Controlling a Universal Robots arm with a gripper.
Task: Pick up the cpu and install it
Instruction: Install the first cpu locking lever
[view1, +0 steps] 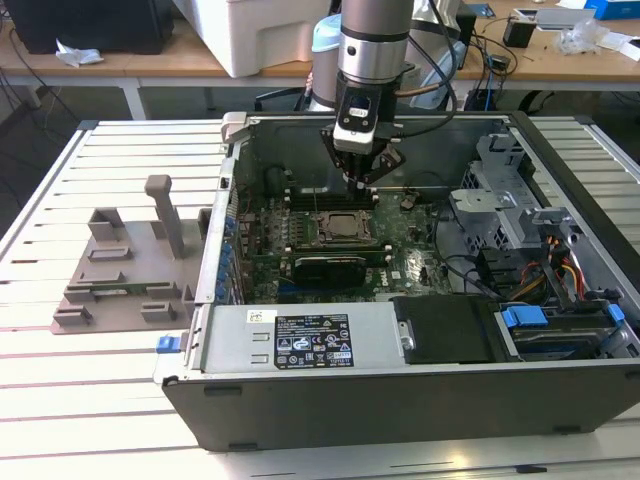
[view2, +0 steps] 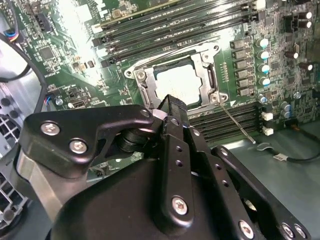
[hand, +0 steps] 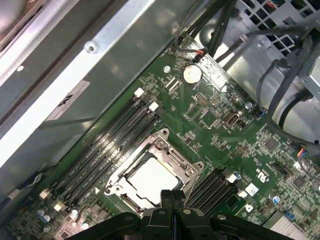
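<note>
The cpu (hand: 150, 180) lies flat inside the metal frame of the motherboard socket (hand: 162, 145), its pale silver top facing up; it also shows in the second wrist view (view2: 177, 80) and the exterior view (view1: 340, 228). My gripper (hand: 172, 196) hangs just above the socket's edge, a little clear of the chip, with its black fingers (view2: 172, 107) pressed together and nothing between them. In the exterior view the gripper (view1: 362, 182) sits inside the open computer case (view1: 400, 400), over the back half of the board.
Memory slots (hand: 110, 140) run along both sides of the socket, one with a green stick (view2: 135, 12). A thin socket lever (view2: 235, 122) sticks out. Drive cage and cables (view1: 520, 230) fill the exterior view's right. A grey fixture (view1: 125, 270) stands outside on the slatted table.
</note>
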